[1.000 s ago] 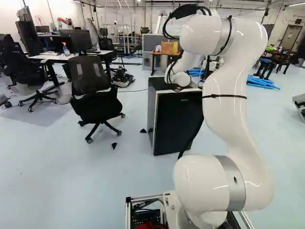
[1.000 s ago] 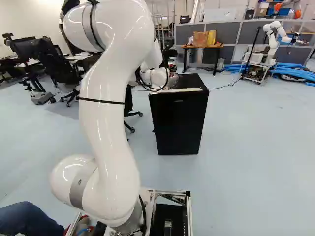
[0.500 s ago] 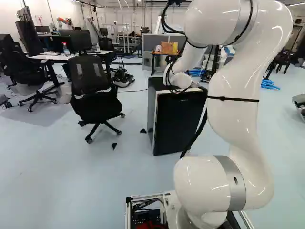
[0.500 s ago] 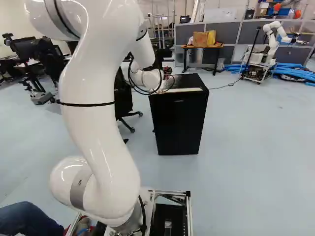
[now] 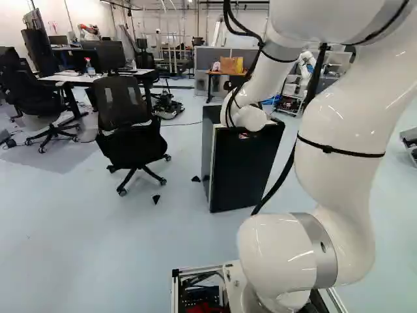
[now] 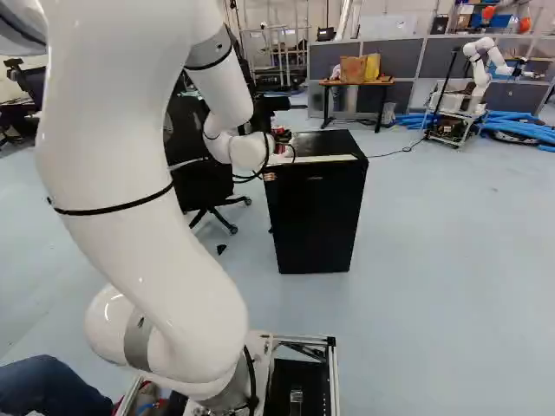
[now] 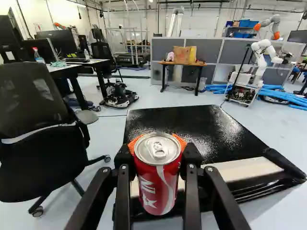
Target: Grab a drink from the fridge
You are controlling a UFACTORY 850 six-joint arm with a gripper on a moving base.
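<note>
In the right base view my gripper (image 6: 283, 137) is mostly hidden behind the white wrist, at the fridge's upper front edge. The wrist view shows the gripper (image 7: 158, 155) shut on a red drink can (image 7: 156, 184). Orange pads (image 7: 179, 140) press the can from both sides, and its silver lid faces up. Past the can lies the glossy black top of the small fridge (image 7: 180, 127). The fridge's black front (image 6: 314, 221) looks closed in the right base view; the left base view shows the fridge (image 5: 241, 173) beyond the arm.
A black office chair (image 5: 124, 124) stands beside the fridge. Farther back are a small table (image 6: 355, 84) with bags on it, grey partitions and desks with monitors. Another robot (image 6: 475, 74) stands near blue tubes (image 6: 520, 128).
My arm has folded back toward the base, its elbow swinging outward. The wrist has come nearer and slightly lower beside the fridge's front edge. The base and fridge have stayed put.
</note>
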